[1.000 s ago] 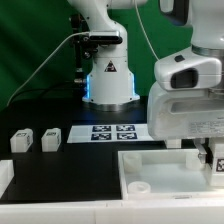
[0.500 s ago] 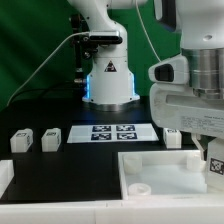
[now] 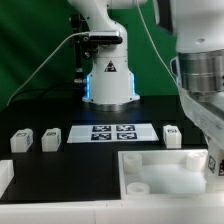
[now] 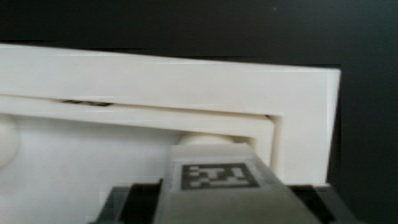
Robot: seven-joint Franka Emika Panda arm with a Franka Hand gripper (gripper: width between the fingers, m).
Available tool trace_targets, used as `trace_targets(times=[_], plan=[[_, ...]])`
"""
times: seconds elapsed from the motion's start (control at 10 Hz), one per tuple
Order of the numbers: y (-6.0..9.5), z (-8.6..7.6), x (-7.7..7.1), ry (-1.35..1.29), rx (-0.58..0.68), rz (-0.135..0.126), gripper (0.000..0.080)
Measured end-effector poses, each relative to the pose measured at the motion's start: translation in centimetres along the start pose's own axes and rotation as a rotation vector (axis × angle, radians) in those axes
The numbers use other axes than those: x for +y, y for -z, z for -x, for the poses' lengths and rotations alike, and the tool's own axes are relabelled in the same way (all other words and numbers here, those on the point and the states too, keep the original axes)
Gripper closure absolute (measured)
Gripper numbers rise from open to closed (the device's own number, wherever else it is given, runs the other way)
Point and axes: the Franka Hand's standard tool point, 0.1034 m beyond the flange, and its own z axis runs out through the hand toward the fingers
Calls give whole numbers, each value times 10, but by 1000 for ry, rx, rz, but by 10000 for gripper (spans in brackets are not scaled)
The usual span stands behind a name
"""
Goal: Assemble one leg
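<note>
The arm (image 3: 200,90) is the largest thing in the exterior view, a blurred white bulk filling that view's right side and hiding the tabletop behind it. The black tabletop (image 3: 50,110) is matte and dark, with its widest open stretch on the exterior view's left, between the row of parts at the back and the white rim in front. A green backdrop (image 3: 25,50) closes the room behind. Nearest the camera lies the large white panel (image 3: 170,165), its raised rim running along the front and a round hole (image 3: 140,187) near its corner. In the wrist view the same panel (image 4: 178,80) shows a straight outer edge against the black surface, with a stepped inner border. The marker board (image 3: 120,132) lies flat in front of the base, near the panel's far edge with a dark gap between. A white part (image 3: 4,178) is cut by the frame edge at the lower left. Three small posts stand apart from one another: the right post (image 3: 172,135) just beside the marker board's end, the middle post (image 3: 51,138) near its other end, and the far-left post (image 3: 20,142) beyond that. The leg (image 4: 217,168) is held over the panel, tag toward the wrist camera; whether it touches the panel cannot be told. The pincer (image 4: 217,205) is clenched on the leg, with a dark finger against each side.
</note>
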Motion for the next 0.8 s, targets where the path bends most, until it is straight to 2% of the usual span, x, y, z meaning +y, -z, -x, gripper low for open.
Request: trace_targets(times=[0.2,0.3,0.4,0.6,0.8], plan=[[-2,7,-3,-292,-6,-27,505],[-2,6,-2,-280,-3,-27,426],[-2,7,-2,-265,-3,-27,426],[-2,7,-2,-156,-2,-26,180],[2,4,-1,175,11,-16,159]])
